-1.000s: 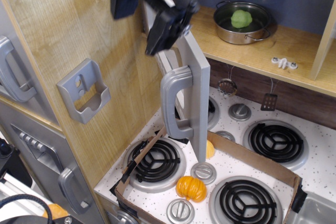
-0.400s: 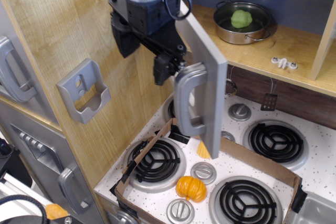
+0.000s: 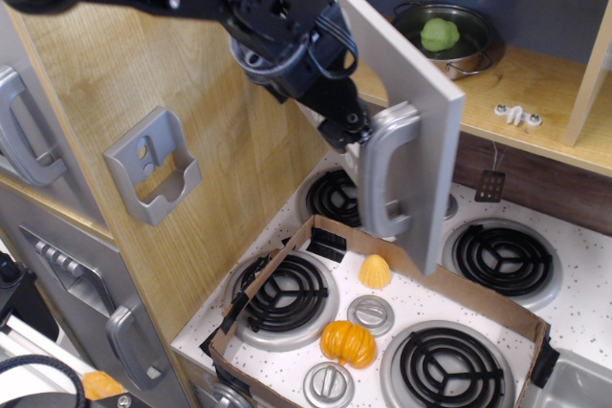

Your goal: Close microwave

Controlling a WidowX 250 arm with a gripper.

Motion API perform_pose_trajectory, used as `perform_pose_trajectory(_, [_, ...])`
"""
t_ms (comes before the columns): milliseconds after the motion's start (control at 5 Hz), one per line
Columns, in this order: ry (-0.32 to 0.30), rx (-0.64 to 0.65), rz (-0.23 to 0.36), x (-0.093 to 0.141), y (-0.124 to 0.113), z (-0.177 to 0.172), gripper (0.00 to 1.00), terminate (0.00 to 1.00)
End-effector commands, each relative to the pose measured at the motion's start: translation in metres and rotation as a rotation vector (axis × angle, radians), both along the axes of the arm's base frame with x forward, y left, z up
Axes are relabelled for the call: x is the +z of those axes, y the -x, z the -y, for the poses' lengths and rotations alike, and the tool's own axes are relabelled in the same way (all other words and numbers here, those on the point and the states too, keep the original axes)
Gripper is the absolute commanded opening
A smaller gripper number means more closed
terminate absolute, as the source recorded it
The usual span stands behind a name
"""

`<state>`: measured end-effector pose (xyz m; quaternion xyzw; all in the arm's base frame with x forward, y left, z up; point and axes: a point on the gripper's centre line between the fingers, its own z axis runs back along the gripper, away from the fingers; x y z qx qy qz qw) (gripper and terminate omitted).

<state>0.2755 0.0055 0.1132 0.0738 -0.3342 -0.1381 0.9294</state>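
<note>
The microwave's grey door [image 3: 426, 93] stands partly open above the stove, swung out over the back burners. Its vertical silver handle [image 3: 387, 174] faces me. No dark window or number buttons show from this angle. My black gripper [image 3: 347, 127] is pressed against the door's face just left of the handle's top end. The arm comes in from the upper left and covers the door's left part. The fingers are dark and bunched, so their opening cannot be made out.
A steel pot [image 3: 469, 50] holding a green ball stands on the wooden shelf [image 3: 516, 93]. Below, a cardboard tray [image 3: 459, 295] lies on the stove with an orange pumpkin [image 3: 348, 342] and a yellow piece [image 3: 375, 271]. A grey wall holder [image 3: 153, 167] and plain grey doors [image 3: 24, 131] are at left.
The door has swung to the right, from edge-on to showing its face, and its handle moved right. My arm has followed it, staying against the door beside the handle.
</note>
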Motion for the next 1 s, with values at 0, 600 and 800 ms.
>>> perform_pose_trajectory(0, [-0.032, -0.164, 0.211, 0.017, -0.041, 0.022, 1.0, 0.0])
perform_pose_trajectory(600, [-0.006, -0.23, 0.147, 0.021, -0.092, 0.049, 1.0, 0.0])
perform_pose_trajectory(800, [0.0, -0.248, 0.137, 0.019, -0.103, 0.056, 1.0, 0.0])
